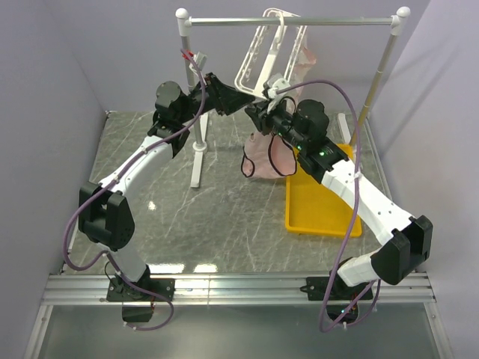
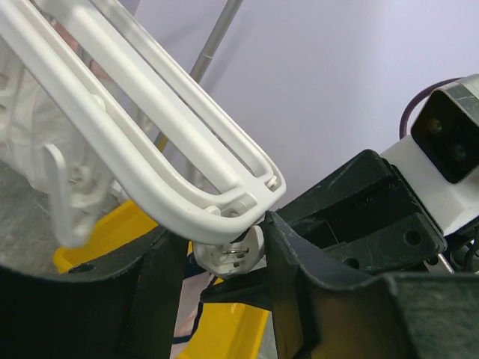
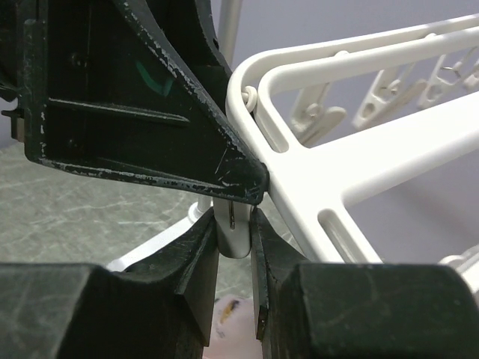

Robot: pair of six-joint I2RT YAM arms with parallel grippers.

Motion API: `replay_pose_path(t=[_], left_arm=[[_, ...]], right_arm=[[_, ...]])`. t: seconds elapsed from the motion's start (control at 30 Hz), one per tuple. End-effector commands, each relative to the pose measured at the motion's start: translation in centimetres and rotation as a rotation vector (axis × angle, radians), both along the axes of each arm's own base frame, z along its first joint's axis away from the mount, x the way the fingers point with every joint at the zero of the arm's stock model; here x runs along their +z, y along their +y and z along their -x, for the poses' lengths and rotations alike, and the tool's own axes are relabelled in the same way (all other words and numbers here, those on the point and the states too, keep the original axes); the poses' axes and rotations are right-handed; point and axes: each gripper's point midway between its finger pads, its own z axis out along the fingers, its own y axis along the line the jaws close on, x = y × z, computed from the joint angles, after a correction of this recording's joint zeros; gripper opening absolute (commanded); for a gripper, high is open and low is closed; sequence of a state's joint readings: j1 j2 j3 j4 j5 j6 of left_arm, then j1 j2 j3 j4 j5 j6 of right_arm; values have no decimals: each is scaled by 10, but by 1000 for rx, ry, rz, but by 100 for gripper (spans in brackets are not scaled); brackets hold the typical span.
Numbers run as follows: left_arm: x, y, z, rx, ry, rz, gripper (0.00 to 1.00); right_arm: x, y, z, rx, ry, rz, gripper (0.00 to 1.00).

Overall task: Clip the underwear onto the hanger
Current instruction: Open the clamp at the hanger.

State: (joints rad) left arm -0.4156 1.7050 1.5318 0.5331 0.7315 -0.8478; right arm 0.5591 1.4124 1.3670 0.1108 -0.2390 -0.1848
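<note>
Hanging from the one grey rail stand is a single white hanger, an oblong frame of parallel bars with small clips dangling below. Two pieces of pale pink underwear show. A plain pink piece drapes at the hanger's far side. A navy-trimmed piece dangles above the worktop, beside one yellow tray. The left fingers straddle the hanger's near corner. The right fingers stand narrow, pinching one clip, with pink fabric just beneath them.
</note>
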Motion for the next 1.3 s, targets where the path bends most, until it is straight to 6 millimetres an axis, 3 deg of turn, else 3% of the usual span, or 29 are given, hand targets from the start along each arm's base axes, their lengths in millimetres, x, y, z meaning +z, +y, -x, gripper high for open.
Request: replay_pose_path(t=[0.0,0.27,0.6,0.93,1.03,1.27], left_arm=[[16,0,1,10,-2,33,49],[11,4,-2,21,26,42,49],[-5,12,1,28,46,10,47],[1,19,4,29,42,42,46],[2,20,4,33,41,44,38],[10,17,0,19,28,65,9]], right_arm=[[2,-5,-4,-49,-42,22,0],[-10,-5,-2,-68,-42,54,0],[-7,-7,-5,-82,-45,51,0],[-11,-6,-5,-78,-39,59,0],[-12,-6,-5,-77,-38,66,0],[-13,0,3,-23,-39,72,0]])
